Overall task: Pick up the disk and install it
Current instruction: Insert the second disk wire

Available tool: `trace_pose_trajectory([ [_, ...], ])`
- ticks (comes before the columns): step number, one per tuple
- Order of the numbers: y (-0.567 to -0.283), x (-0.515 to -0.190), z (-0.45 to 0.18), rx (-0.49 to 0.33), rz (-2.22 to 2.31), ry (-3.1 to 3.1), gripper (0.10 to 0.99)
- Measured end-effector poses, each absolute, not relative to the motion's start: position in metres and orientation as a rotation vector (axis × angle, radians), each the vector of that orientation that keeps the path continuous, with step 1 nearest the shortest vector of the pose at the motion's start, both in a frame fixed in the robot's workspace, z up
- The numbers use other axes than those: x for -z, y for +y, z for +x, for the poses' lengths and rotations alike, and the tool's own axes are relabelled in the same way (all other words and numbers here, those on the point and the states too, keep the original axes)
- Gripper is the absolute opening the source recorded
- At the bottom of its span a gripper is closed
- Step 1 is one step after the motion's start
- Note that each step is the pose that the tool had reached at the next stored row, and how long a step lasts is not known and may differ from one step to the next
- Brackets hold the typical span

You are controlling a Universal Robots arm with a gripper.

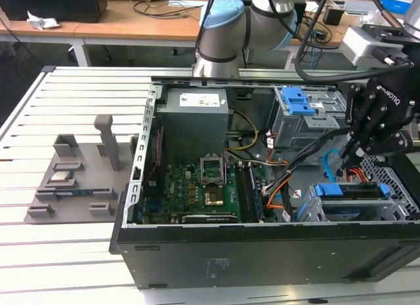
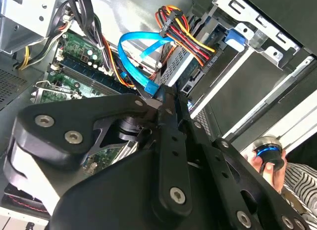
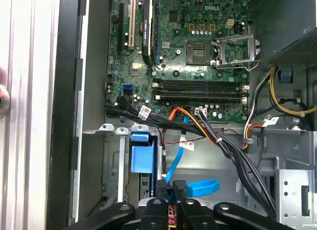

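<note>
The computer case [image 1: 262, 252] is lying open on its side on a slatted metal table [image 1: 65, 252]. Inside the case, free room is tight. The motherboard [image 1: 197, 187] is filling the floor in the half toward the exterior view's left, and a grey power supply box [image 1: 193, 121] is standing at the case's far wall. Bundles of black, orange and red cables [image 3: 233, 146] are crossing the middle of the case, and a flat blue cable [image 2: 136, 57] is looping just beside the fingertips. Beyond the case's outer wall a person's hand [image 2: 270, 163] is holding a small round device.

The arm [image 1: 223, 36] is rising from behind the case's far wall and reaching over it. Its black gripper [image 1: 342, 162] is pointing down into the case's half toward the exterior view's right, tilted slightly toward the middle.

In both wrist views the gripper's [image 2: 161, 94] 2 fingers [image 3: 179, 186] are lying not quite closed, most likely stopped by the blue cable.

The disk [image 1: 348, 190] – its blue frame uppermost – is sitting in a grey drive cage [image 1: 400, 200] at the case's near corner, just below and beside the gripper, apart from it. In the first wrist view its blue end [image 3: 140, 158] is showing in the cage slot near the fingertips. I cannot tell how fully it is seated.
</note>
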State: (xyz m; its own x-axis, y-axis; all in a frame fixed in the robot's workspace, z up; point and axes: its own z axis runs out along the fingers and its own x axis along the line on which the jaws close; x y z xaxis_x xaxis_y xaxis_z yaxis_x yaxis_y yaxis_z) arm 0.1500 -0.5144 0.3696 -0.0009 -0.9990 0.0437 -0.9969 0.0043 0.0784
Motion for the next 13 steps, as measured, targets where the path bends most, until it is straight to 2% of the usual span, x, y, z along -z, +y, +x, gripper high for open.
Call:
trace_pose_trajectory([
  [5, -0.527, -0.366, 0.15, 0.035, 2.156, -2.161, 0.161],
  [13, -0.53, -0.354, 0.16, 0.035, 2.16, -2.155, 0.161],
])
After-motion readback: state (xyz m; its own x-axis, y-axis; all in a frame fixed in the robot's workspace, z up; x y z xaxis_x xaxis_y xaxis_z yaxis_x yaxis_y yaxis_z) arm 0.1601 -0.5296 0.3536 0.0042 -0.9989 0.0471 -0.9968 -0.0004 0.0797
